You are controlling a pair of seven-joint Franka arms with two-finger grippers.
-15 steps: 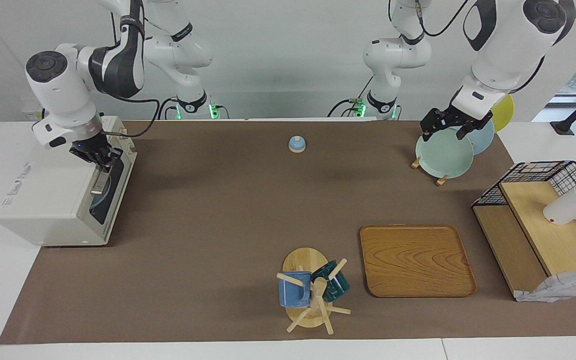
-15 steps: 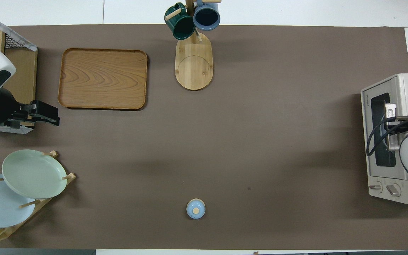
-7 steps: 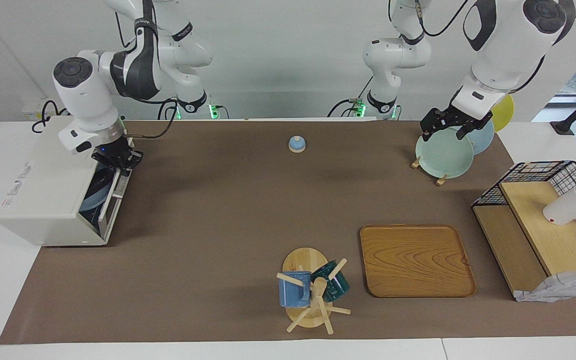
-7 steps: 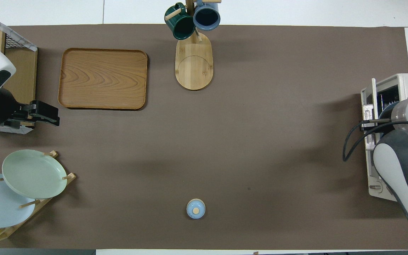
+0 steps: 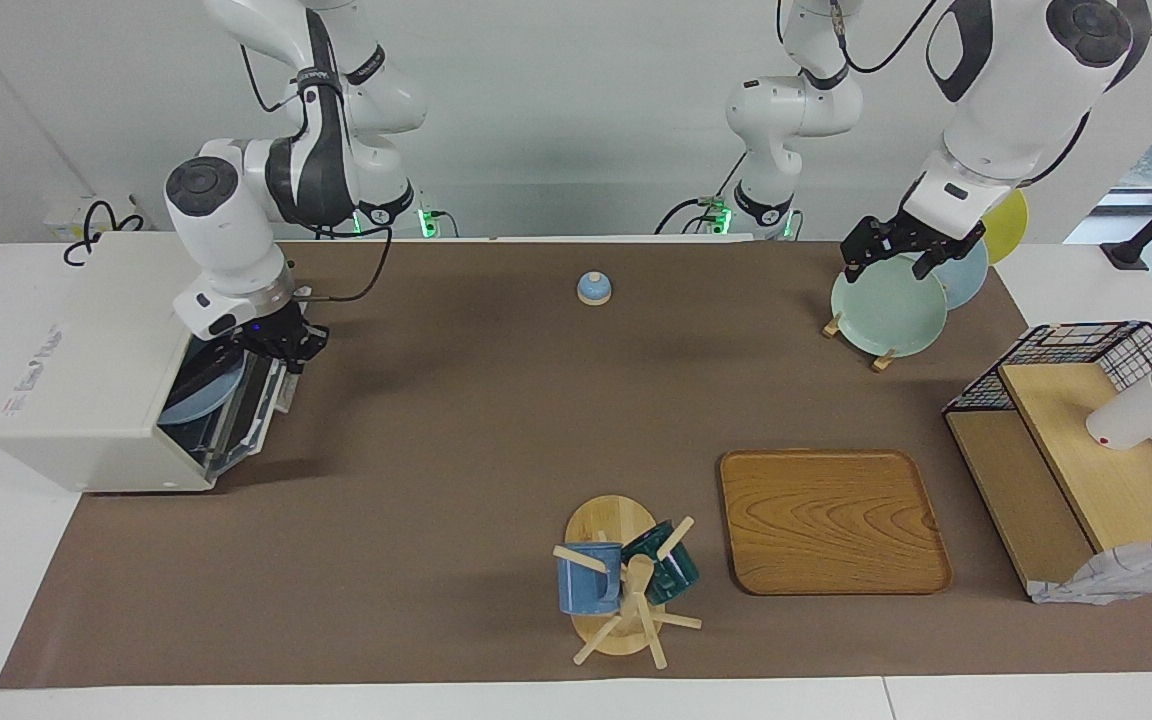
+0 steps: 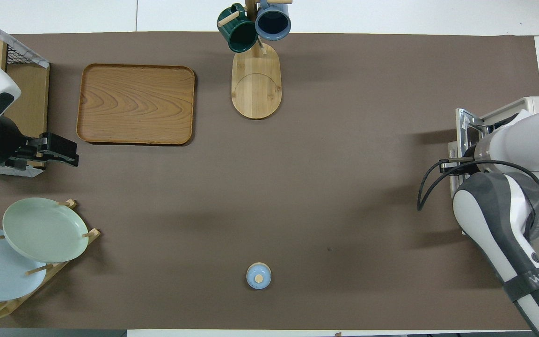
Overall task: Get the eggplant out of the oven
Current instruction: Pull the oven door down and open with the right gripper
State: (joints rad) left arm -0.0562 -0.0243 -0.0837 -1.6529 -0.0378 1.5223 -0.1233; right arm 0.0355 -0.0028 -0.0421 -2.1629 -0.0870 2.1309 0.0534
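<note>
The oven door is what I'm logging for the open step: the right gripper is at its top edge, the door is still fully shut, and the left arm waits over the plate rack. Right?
Not quite. In the facing view the oven door is partly open, tilted outward, with a blue plate visible inside. The right gripper is at its top edge, and the left gripper waits over the plate rack.

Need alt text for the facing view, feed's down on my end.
The right pincer is at the top edge of the oven door, which hangs partly open with a blue plate showing inside; no eggplant is visible. The left pincer waits over the plate rack.
</note>
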